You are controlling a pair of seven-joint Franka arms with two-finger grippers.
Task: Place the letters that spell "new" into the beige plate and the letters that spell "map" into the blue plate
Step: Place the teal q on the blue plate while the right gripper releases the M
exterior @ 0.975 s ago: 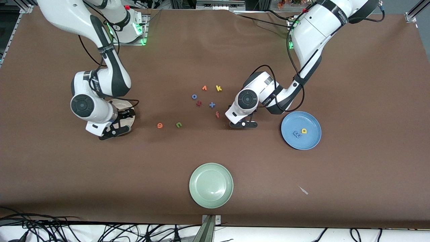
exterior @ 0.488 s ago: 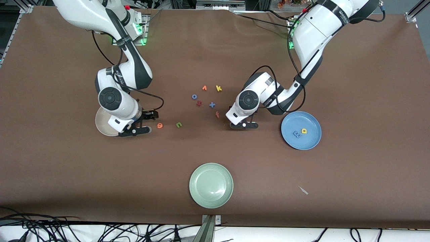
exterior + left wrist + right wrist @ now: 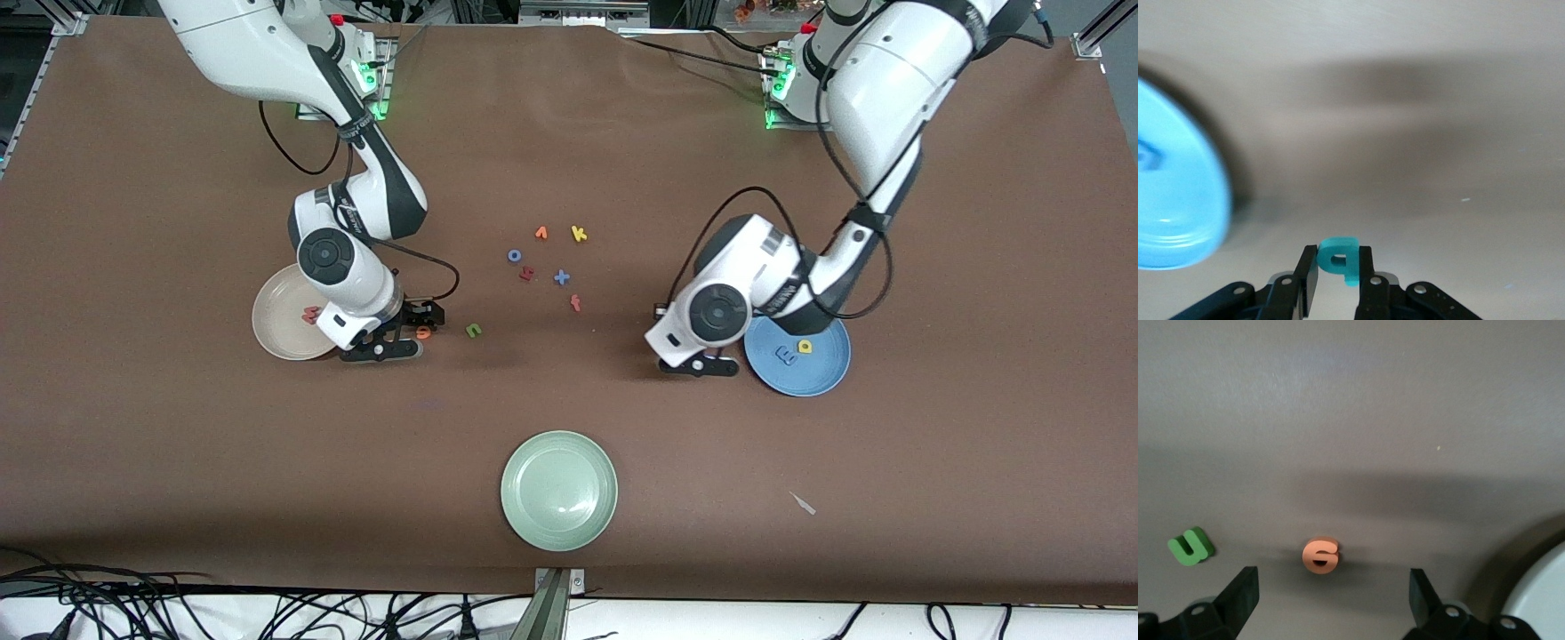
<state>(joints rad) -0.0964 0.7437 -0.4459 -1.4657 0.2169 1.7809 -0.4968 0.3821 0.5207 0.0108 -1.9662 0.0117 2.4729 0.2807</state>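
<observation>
My left gripper (image 3: pixel 700 361) is shut on the teal p (image 3: pixel 1338 257), held in the air just beside the blue plate (image 3: pixel 822 378) on its side toward the table's middle. The blue m (image 3: pixel 787 356) and yellow a (image 3: pixel 805 346) lie in that plate. My right gripper (image 3: pixel 404 332) stands open over the orange e (image 3: pixel 1320 556), which lies flat between its fingers. The green n (image 3: pixel 474 330) lies beside the e, toward the left arm's end. The pink-red w (image 3: pixel 311 313) rests in the beige plate (image 3: pixel 276 333), right next to the right gripper.
A cluster of loose letters lies mid-table: orange v (image 3: pixel 540 233), yellow k (image 3: pixel 579 234), a blue ring (image 3: pixel 514 256), a dark red letter (image 3: pixel 526 274), blue x (image 3: pixel 561 277), red f (image 3: pixel 575 303). A pale green plate (image 3: pixel 558 490) sits nearer the front camera.
The right gripper has moved off the beige plate to over the orange e, uncovering the w in the plate. The left gripper has carried the teal p toward the blue plate.
</observation>
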